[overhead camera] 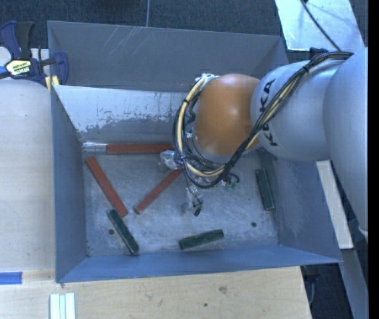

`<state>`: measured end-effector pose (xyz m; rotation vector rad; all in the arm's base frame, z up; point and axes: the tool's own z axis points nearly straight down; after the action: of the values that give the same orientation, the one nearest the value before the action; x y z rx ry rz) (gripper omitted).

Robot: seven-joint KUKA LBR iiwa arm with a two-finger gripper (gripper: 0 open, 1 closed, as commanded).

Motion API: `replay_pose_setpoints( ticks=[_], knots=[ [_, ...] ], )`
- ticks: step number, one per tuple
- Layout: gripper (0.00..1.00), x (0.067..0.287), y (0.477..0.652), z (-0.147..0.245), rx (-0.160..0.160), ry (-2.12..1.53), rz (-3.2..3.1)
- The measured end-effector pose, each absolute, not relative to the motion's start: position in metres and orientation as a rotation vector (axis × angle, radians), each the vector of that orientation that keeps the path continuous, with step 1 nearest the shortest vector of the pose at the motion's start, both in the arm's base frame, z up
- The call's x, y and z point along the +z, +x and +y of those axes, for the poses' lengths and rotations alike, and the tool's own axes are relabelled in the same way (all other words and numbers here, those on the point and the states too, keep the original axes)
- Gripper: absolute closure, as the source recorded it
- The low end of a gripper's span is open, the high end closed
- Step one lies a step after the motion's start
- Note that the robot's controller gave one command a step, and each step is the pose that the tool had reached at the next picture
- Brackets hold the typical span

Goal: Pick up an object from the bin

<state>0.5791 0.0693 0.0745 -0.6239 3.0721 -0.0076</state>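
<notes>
Fairly bright light falls from above on the grey metal bin (70,198).
Its far wall gleams pale; a soft sheen sits on the rounded orange wrist cover (224,115), and shadow pools on the floor beneath it.

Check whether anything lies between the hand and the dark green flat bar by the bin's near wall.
Nothing visible does. Only bare floor of the grey metal bin shows between the hand and the dark green flat bar; the reddish-brown flat stick lies to the side.

Bin floor (243,218) lies open at front right, between two dark green bars (201,240). Three red-brown sticks (106,186) obstruct the left half.
</notes>
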Motion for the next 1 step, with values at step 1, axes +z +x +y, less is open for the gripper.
replay_pose_setpoints(
  ticks=[1],
  knots=[
    [1.00, 0.0743, 0.5776, 0.0755, 0.001, -0.632, 3.072]
  ],
)
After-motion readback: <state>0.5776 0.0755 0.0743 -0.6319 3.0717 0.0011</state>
